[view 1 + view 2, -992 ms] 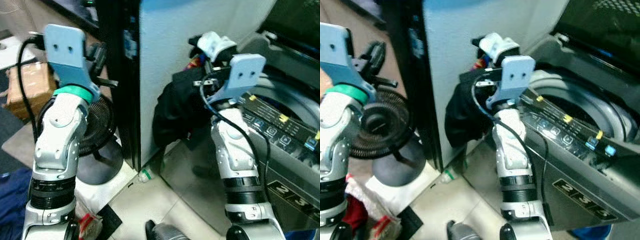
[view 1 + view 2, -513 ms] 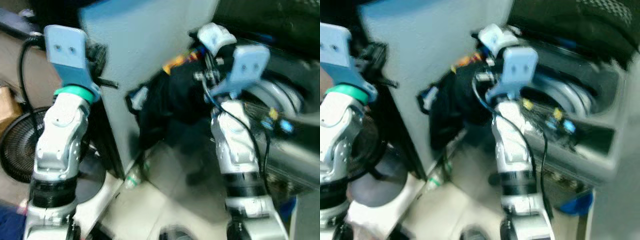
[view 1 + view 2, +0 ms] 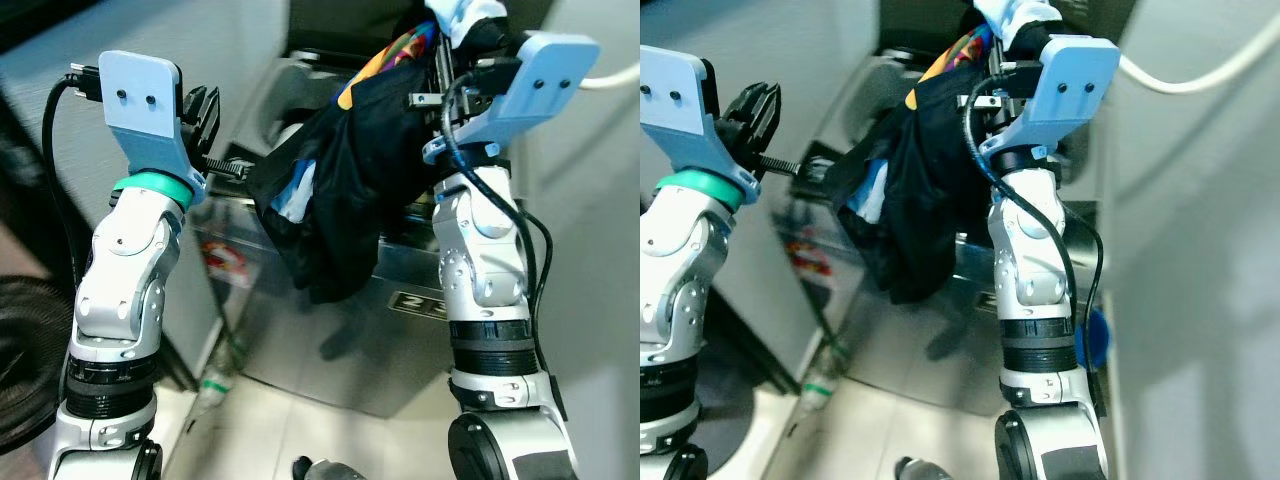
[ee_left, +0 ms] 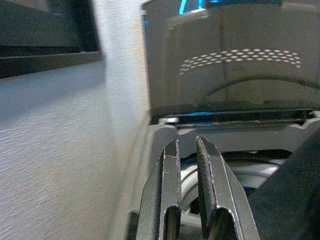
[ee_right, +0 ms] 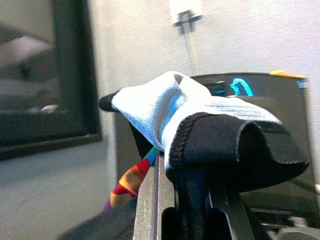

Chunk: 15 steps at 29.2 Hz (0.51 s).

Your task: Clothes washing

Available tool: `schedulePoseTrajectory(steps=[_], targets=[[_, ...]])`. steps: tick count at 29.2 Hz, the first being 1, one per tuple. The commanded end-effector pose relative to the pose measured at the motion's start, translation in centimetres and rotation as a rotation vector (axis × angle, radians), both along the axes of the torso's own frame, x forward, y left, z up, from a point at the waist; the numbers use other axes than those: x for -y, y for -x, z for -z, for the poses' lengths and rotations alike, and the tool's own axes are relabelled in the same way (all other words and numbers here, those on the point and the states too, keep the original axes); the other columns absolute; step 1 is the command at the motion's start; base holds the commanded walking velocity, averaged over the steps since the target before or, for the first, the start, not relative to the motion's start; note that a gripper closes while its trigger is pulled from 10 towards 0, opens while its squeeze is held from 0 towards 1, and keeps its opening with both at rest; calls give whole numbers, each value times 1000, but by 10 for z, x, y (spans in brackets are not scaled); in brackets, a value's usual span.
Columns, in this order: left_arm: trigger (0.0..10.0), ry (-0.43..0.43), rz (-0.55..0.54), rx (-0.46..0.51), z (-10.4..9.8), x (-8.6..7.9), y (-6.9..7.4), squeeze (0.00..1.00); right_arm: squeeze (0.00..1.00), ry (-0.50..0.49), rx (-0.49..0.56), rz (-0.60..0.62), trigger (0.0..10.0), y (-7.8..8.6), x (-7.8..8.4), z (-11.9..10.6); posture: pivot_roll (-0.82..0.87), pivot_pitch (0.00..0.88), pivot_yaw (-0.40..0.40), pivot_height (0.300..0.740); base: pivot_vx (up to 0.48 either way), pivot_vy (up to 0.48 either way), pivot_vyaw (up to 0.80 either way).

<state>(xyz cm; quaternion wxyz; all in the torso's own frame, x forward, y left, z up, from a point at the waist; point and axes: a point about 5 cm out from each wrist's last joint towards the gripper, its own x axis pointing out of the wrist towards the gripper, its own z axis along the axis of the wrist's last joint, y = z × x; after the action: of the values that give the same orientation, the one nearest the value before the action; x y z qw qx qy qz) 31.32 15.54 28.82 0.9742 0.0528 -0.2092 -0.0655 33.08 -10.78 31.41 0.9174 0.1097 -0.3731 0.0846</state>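
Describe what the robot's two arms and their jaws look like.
Both arms are silver jointed segments with black ribbed bands. Each wrist carries a pale blue plate with two small holes. The left arm has a green ring under its plate and a black cable looping beside it; the right arm has a black cable along it. The fingers are long, black and narrow.

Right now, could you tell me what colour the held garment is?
Mostly black garment, with white-blue and rainbow patches; the left eye view shows it best.

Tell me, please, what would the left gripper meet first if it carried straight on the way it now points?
Judging by the left wrist view, the left gripper points at the washing machine: probably its raised lid or the rim below it, past the dark clothes. Depth is unclear.
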Motion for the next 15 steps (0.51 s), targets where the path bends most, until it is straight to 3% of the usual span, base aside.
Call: schedulePoseTrajectory(steps=[1, 9, 15], targets=[[10000, -9, -24, 28, -2, -3, 2, 0, 0, -18, 34, -42, 10000, 5, -6, -9, 63, 0, 20, 740, 401, 0, -788], [10000, -9, -34, 41, -4, -3, 2, 0, 0, 30, -15, -67, 10000, 3, -16, 5, 63, 0, 20, 740, 431, 0, -98], [10000, -13, -18, 28, -3, -1, 2, 0, 0, 29, -70, -27, 10000, -3, -12, 13, 61, 0, 21, 740, 405, 0, -741]])
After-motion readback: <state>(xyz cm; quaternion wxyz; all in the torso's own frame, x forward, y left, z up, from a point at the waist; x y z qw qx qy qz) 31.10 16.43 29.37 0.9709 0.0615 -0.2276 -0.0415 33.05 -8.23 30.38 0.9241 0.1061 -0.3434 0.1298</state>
